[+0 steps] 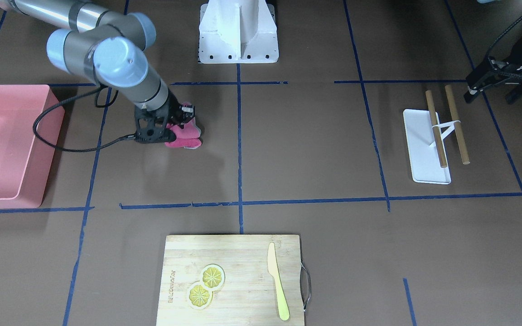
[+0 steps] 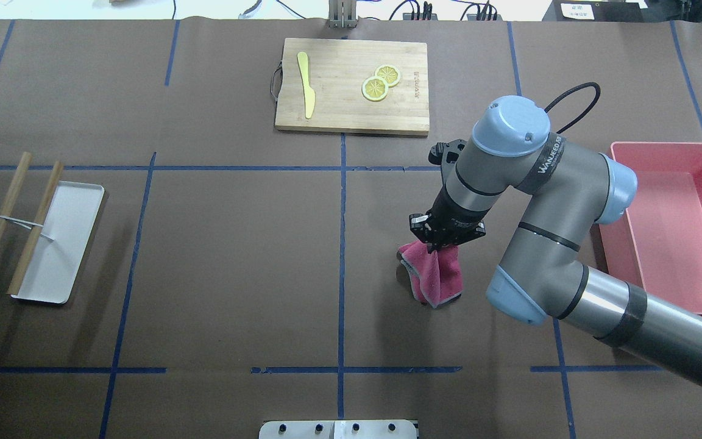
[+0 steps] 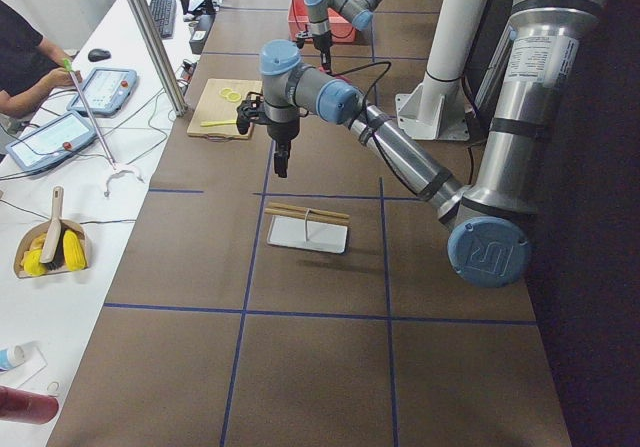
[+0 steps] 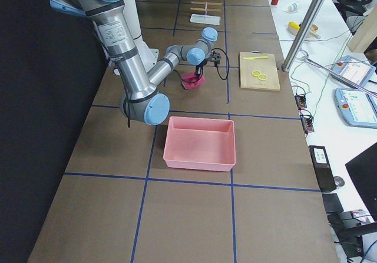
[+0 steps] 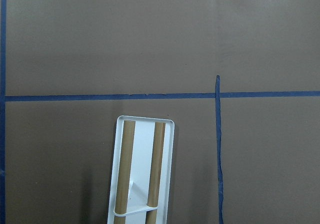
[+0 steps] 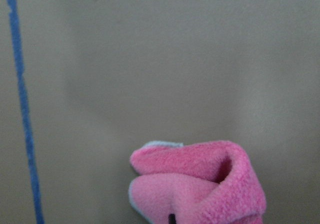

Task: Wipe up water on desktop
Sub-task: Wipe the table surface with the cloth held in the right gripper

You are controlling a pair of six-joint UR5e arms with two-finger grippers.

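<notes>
**Item 1. Right jaws.** Closed on the top of the pink cloth point(image 2: 433, 274), pinching a bunched fold. I hold it from above so the loose folds hang below me as a pad.

**Item 2. Pink cloth.** It droops from my right jaws, and its lower folds appear to rest on the tabletop point(image 2: 235, 244). It sits in the right half, about midway between the near and far edges. The right wrist view shows its fleecy nose pointing at bare brown surface, with one blue tape line off to the side.

**Item 3. Tabletop, the surface to be wiped.** Matte brown with a blue tape grid. I cannot make out any wet patch with certainty. By my judgement the wiping stroke is in hand, with the cloth low enough to drag.

**Item 4. Left jaws.** Parked high over the left end, out of the way. They stand open. Their camera looks down on item 5.

**Item 5. White tray point(image 2: 67, 244).** Near the left end, with a pair of wooden rods point(image 2: 34, 228) held up above it on a white stand.

**Item 6. Pink bin point(image 2: 674, 146).** At the right end, well apart from the cloth and probably where the cloth goes afterwards.

**Item 7. Wooden cutting board point(image 2: 351, 116).** At the middle of the far edge, carrying lemon slices point(image 2: 375, 88) and a yellow knife point(image 2: 306, 91), clear of the wiping path.
</notes>
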